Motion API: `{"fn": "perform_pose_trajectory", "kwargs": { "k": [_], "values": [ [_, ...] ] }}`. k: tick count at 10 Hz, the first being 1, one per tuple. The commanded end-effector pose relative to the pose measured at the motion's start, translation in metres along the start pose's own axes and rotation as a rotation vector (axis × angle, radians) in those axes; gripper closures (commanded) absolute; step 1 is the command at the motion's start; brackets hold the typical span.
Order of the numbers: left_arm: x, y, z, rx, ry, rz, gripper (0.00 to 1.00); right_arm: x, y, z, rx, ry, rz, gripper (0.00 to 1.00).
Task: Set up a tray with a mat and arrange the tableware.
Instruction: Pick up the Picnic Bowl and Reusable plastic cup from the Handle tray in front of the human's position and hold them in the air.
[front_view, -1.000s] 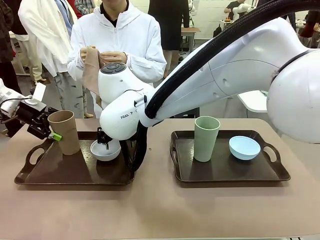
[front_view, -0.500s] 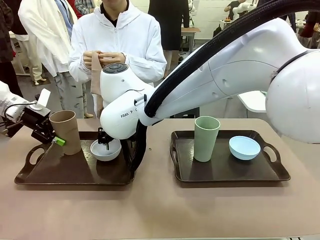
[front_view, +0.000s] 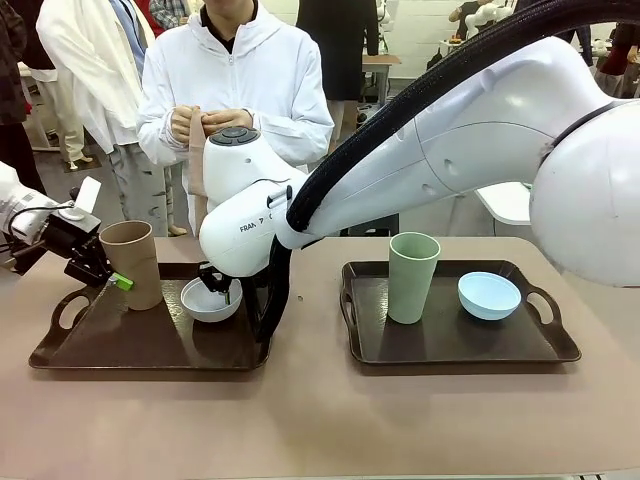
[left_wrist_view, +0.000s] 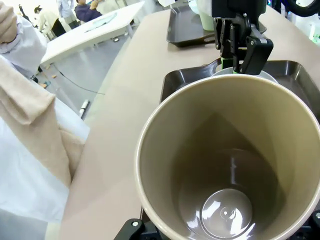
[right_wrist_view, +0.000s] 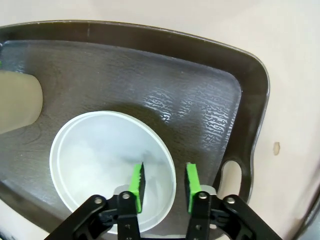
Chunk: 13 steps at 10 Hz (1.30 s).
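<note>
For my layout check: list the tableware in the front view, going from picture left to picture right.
tan cup → white bowl → pale green cup → light blue bowl

Tan cup (front_view: 130, 262) stood upright on left tray (front_view: 130, 345), white bowl (front_view: 210, 300) just beside it. Pale green cup (front_view: 412, 276) stood upright, light blue bowl (front_view: 489, 295) near it, on right tray (front_view: 450, 345).
</note>
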<state>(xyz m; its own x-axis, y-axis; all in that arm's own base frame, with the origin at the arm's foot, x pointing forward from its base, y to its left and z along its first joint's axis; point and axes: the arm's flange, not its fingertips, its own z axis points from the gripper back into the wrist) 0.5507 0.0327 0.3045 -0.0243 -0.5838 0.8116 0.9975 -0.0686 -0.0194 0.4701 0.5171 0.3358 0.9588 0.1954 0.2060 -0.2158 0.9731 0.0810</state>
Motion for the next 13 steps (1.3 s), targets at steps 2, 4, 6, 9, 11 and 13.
{"fn": "perform_pose_trajectory", "kwargs": {
  "k": [2, 4, 6, 9, 11, 13],
  "values": [
    [0.001, 0.003, 0.001, 0.003, 0.001, -0.018, 0.70, 0.002, -0.001, -0.001, 0.016, 0.007, 0.008, 1.00],
    [0.000, 0.003, 0.002, 0.000, 0.006, -0.011, 0.70, 0.003, -0.003, -0.001, 0.014, 0.011, 0.000, 1.00],
    [0.000, 0.002, 0.003, -0.005, 0.018, 0.013, 1.00, 0.003, -0.005, 0.000, 0.012, 0.011, -0.001, 1.00],
    [0.025, -0.026, 0.038, -0.046, 0.006, 0.071, 1.00, -0.007, -0.003, 0.060, 0.086, 0.048, -0.039, 1.00],
    [0.070, -0.055, 0.085, -0.014, -0.020, 0.110, 1.00, -0.015, -0.002, 0.138, 0.138, -0.017, -0.037, 1.00],
    [0.112, -0.086, 0.121, 0.060, -0.001, 0.094, 1.00, -0.027, 0.003, 0.211, 0.114, -0.098, -0.040, 1.00]
  ]
}}
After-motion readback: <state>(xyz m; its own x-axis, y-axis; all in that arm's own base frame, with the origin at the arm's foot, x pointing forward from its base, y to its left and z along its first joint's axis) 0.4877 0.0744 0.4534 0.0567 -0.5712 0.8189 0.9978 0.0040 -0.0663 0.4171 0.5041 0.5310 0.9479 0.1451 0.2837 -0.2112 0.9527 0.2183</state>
